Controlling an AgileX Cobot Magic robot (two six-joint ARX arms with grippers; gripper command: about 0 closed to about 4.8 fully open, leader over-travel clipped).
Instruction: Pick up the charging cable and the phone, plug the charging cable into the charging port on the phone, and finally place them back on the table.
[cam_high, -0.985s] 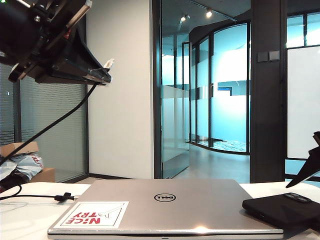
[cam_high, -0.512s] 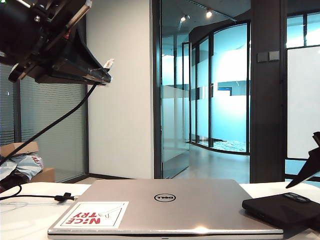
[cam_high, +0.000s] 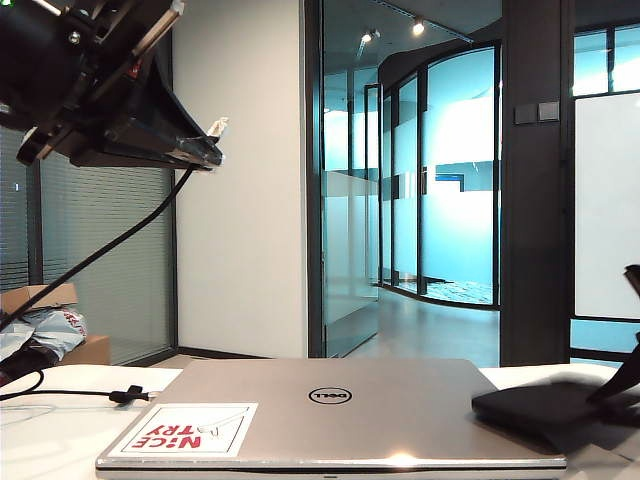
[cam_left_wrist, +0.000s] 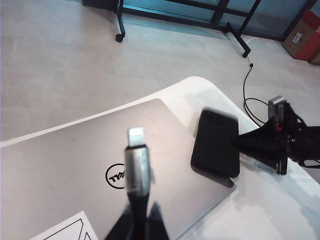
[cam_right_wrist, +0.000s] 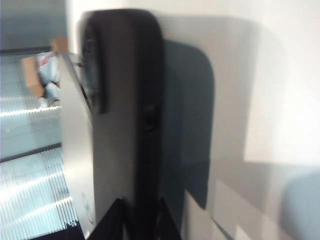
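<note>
High at the exterior view's upper left, my left gripper (cam_high: 203, 150) is shut on the charging cable (cam_high: 110, 245), whose silver-white plug tip (cam_high: 218, 126) sticks out past the fingers. The cord drops to the table (cam_high: 50, 440), where its black clip (cam_high: 128, 395) lies. In the left wrist view the plug (cam_left_wrist: 136, 159) stands up from the gripper (cam_left_wrist: 138, 220). The black phone (cam_high: 545, 405) lies at the right, partly on the laptop's corner. My right gripper (cam_high: 622, 385) holds its outer end. In the right wrist view both fingers (cam_right_wrist: 116, 220) press the phone (cam_right_wrist: 125, 100).
A shut silver Dell laptop (cam_high: 330, 410) with a red-and-white sticker (cam_high: 185, 428) fills the middle of the table. A cardboard box and bags (cam_high: 45, 325) sit at the far left. The table's rounded corner (cam_left_wrist: 200, 82) lies just beyond the phone (cam_left_wrist: 216, 142).
The right gripper's jaws have closed onto the phone. The phone has shifted slightly left and shows blurred. The left arm and cable have not moved.
</note>
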